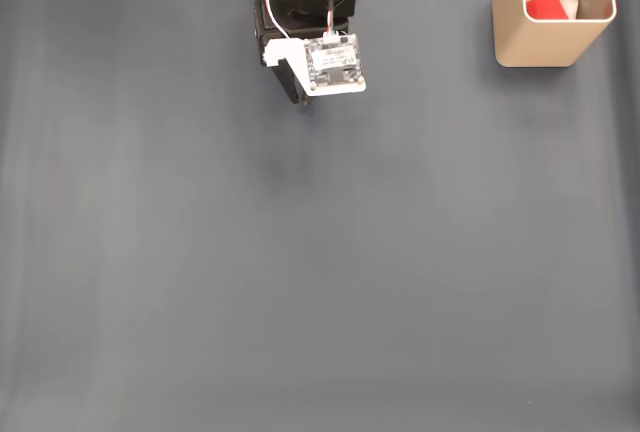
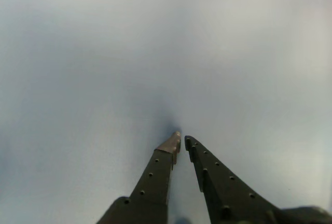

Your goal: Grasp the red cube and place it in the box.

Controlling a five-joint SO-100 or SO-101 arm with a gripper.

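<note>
Cube [image 1: 545, 7] lay inside the box [image 1: 530, 44].
The hand [image 2: 183, 140] hung empty over the bare tabletop [image 1: 320, 272], its fingers nearly closed, well apart from the box.

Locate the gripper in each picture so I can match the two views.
Fixed view: the gripper sits top centre, tucked under the arm's white camera mount, over the dark mat; the box with the red cube inside stands far to its right.
Wrist view: the gripper rises from the bottom edge, fingertips nearly touching just below centre.
Shared landmark: the bare mat beneath the fingertips.
</note>
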